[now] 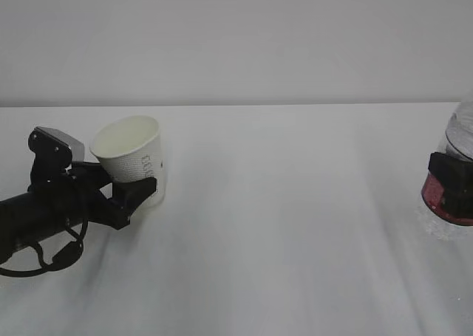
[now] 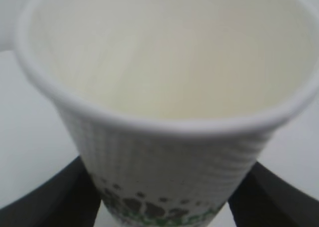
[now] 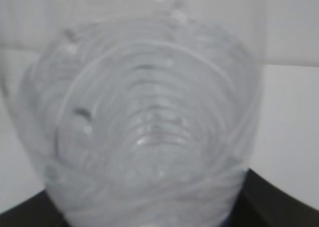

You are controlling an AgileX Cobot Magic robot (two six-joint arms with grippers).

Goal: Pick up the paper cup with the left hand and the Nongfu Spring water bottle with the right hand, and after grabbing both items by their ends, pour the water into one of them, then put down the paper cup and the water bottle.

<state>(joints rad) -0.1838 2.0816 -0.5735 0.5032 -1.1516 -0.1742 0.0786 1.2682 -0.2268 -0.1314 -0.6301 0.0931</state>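
- The white surface [image 1: 281,225] fills the lower part of the exterior view, below a pale wall.
- The left hand [image 1: 129,192], a black arm with cables and a grey block, reaches in from the left edge; its end effector is clamped on the lower part of the paper cup [image 1: 133,159], a black finger on each side in the left wrist view.
- The Nongfu Spring water bottle [image 1: 454,173] is held up off the table at the far right edge, partly cut off, its red label just visible.
- The right hand [image 1: 452,177] has its end effector closed around the bottle at label height; the right wrist view shows the ribbed clear wall [image 3: 149,127] filling the frame between the dark fingers.
- The cup, well apart from the bottle, tilts with its mouth toward the upper left; its inside [image 2: 169,52] looks pale, and whether it holds liquid cannot be told.
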